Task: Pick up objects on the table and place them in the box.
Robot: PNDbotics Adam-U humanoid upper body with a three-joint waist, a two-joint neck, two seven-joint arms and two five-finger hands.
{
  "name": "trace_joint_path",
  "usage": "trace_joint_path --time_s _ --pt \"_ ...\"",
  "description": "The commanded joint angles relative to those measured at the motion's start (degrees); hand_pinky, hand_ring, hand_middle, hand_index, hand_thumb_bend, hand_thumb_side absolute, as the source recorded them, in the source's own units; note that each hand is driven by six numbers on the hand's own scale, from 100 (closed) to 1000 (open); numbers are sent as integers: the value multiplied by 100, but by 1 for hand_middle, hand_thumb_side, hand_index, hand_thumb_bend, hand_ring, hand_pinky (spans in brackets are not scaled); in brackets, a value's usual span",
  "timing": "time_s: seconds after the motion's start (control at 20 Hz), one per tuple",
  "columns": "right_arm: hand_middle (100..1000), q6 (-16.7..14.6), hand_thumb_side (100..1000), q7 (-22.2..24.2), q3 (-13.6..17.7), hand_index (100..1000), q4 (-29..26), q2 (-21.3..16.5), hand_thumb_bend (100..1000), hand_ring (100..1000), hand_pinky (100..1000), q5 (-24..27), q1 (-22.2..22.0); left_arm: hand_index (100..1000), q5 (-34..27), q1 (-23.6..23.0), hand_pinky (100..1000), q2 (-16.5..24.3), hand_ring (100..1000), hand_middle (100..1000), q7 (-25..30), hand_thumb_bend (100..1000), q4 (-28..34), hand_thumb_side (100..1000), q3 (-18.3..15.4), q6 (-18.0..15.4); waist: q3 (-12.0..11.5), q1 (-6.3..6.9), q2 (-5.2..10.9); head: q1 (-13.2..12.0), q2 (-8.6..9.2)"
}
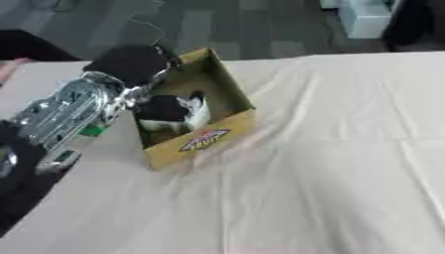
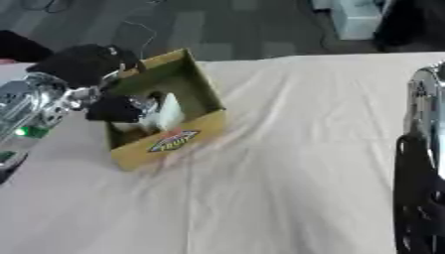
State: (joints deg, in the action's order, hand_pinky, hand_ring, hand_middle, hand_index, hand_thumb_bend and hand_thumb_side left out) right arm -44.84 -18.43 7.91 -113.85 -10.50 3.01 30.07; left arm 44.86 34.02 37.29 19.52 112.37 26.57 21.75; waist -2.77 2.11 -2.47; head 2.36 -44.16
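Note:
An open cardboard box (image 1: pixel 233 94) with a colourful label on its front wall stands askew at the table's back left. My left arm comes in from the lower left, and my left hand (image 1: pixel 162 108) is above the box. Its dark fingers are open above a white object (image 1: pixel 199 112) that sits within the box walls. How the object rests on the box floor is hidden. Of my right side only the silver and black arm (image 2: pixel 422 163) shows, at the right edge of the right eye view; its hand is out of frame.
A wrinkled white cloth (image 1: pixel 330 154) covers the table to the right of and in front of the box. The dark rounded shape (image 1: pixel 130 62) by the box's left corner is part of my left hand. The table's far edge runs behind the box.

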Motion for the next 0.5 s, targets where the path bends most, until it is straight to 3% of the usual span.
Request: trace_joint_path --time_s 0.05,0.15,0.2,0.25,0.3,0.35,0.5 --pt "574 -1 920 -65 58 712 -74 -90 100 576 681 -50 -1 700 -1535 -263 464 -212 468 601 -2134 115 217 798 -268 -909 -46 -23 92 213 4" --pt "573 7 917 -74 76 712 -74 -104 100 576 681 -63 -28 695 -2240 -554 457 -350 461 594 -3120 115 221 788 -296 -1722 -89 -36 106 302 4" --pt "573 8 919 -79 85 712 -74 -111 100 576 681 -68 -43 624 -2448 -636 428 -470 405 516 -3452 154 221 687 -322 -2106 -120 -50 117 361 16" --pt "573 6 912 -86 101 712 -74 -128 100 576 681 -76 -64 584 -2640 -729 414 -614 371 483 -3843 159 222 769 -377 -2655 -166 -64 128 429 56" --pt "574 6 917 -92 122 712 -74 -153 100 576 681 -85 -92 543 -2808 -784 401 -768 358 451 -4267 181 222 605 -487 -3273 -230 -86 143 518 131" --pt "573 7 908 -96 141 712 -74 -179 100 576 681 -93 -119 529 -2944 -822 395 -869 359 440 -4620 179 222 594 -603 -3823 -285 -102 153 593 207" --pt "561 -30 905 -95 165 698 -74 -254 100 558 650 -80 -180 504 -3398 -789 384 -1001 344 418 -5133 190 222 568 -816 -4939 -411 -133 187 765 470"
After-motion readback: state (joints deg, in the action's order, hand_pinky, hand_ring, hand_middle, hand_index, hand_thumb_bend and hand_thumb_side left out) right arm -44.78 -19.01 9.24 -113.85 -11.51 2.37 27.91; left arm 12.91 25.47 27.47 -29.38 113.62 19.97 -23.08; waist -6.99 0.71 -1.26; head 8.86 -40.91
